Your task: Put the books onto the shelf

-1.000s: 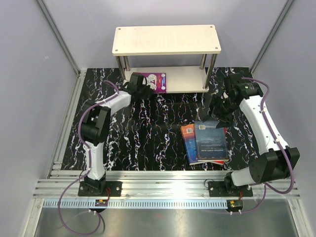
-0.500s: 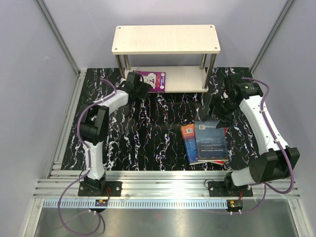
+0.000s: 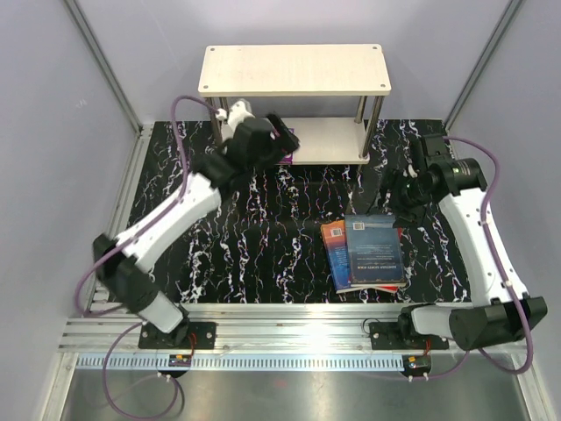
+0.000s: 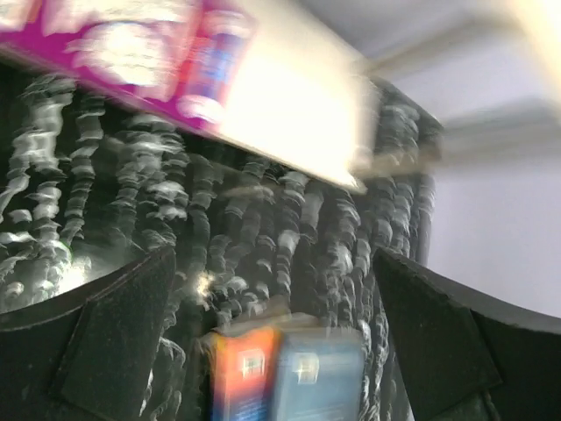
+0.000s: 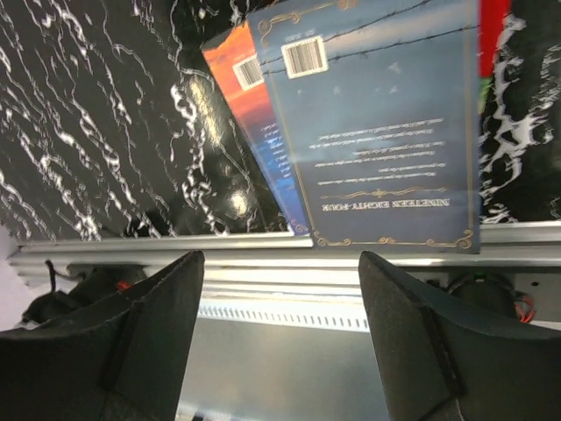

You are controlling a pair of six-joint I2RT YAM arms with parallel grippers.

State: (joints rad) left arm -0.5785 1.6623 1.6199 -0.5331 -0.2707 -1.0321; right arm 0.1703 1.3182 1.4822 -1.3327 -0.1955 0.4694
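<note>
While your left claw (image 4: 276,342) gapes empty by the purple book (image 4: 131,35) on the shelf (image 3: 294,68), your right claw (image 5: 280,351) gapes near the stacked books (image 3: 372,250).

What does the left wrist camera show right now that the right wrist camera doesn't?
Left wrist only: the purple book lying on the lower board of the shelf, blurred.
Right wrist only: the barcode and back-cover print on the blue book, a corner of the red book under it, and the metal rail at the table's near edge.
Both: the blue book lying over the orange-and-blue book on the black marbled mat, framed by open, empty left fingers or right fingers.
</note>
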